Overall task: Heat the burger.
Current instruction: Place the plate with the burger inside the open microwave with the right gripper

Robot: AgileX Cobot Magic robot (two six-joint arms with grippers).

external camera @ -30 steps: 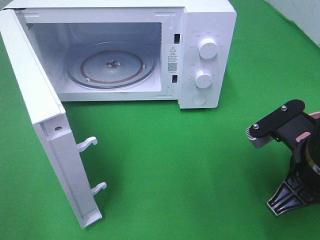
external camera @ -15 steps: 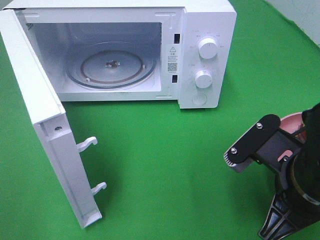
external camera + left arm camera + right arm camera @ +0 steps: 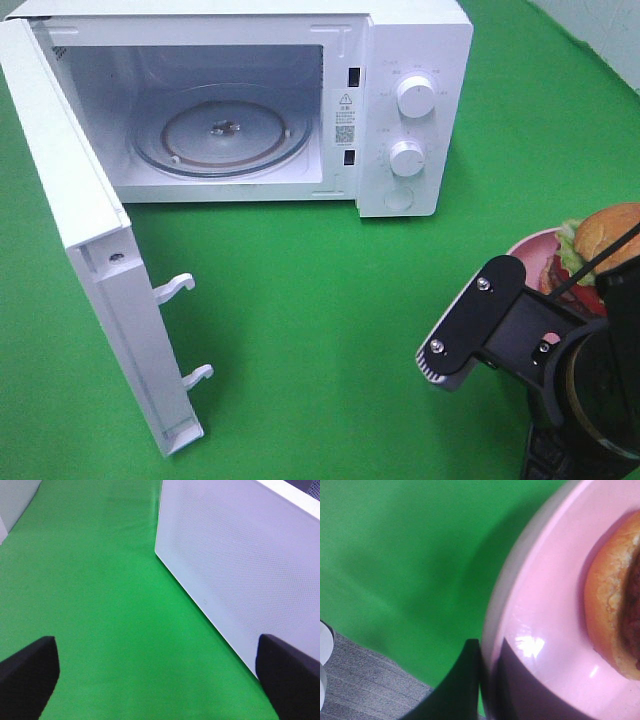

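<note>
The burger (image 3: 606, 238), with a golden bun, green lettuce and a dark patty, sits on a pink plate (image 3: 529, 247) at the right edge of the exterior view. My right gripper (image 3: 487, 682) is shut on the plate's rim, one dark finger on each side of the rim. In the right wrist view the burger (image 3: 607, 592) lies just past the fingers on the pink plate (image 3: 545, 610). The right arm (image 3: 520, 345) covers the plate's near side. My left gripper (image 3: 160, 677) is open over green cloth beside the outer face of the microwave door (image 3: 240, 565); it is outside the exterior view.
A white microwave (image 3: 415, 60) stands at the back, its door (image 3: 85, 220) swung wide open to the left with two latch hooks (image 3: 175, 290) sticking out. A glass turntable (image 3: 225, 135) lies inside. Green cloth (image 3: 320, 320) covers the table.
The right arm has moved toward the front and left in the exterior view. The burger and more of the pink plate, past the right edge of the view a second ago, now show.
</note>
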